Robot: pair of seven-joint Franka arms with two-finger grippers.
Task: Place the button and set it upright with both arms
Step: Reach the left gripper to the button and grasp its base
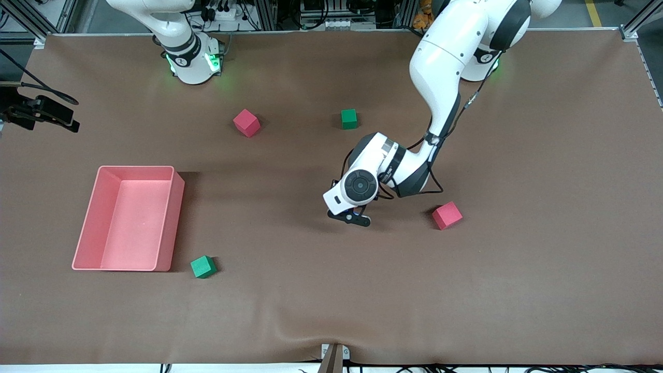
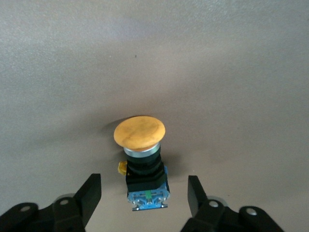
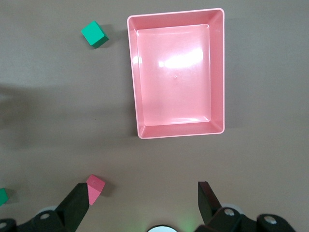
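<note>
The button lies on the brown table in the left wrist view, with its orange cap [image 2: 139, 131] pointing away from the gripper, a black body and a blue blocky end [image 2: 147, 196]. My left gripper [image 2: 143, 187] is open, with one finger on each side of the blocky end and not touching it. In the front view the left gripper [image 1: 351, 216] is low over the middle of the table and hides the button. My right gripper [image 3: 143, 199] is open and empty, high above the table. It is at the left edge of the front view and waits.
A pink tray [image 1: 171, 223] stands toward the right arm's end and also shows in the right wrist view [image 3: 133, 77]. Pink cubes [image 1: 246, 123] [image 1: 447, 215] and green cubes [image 1: 349, 118] [image 1: 203, 267] lie scattered about. One pink cube lies close beside the left gripper.
</note>
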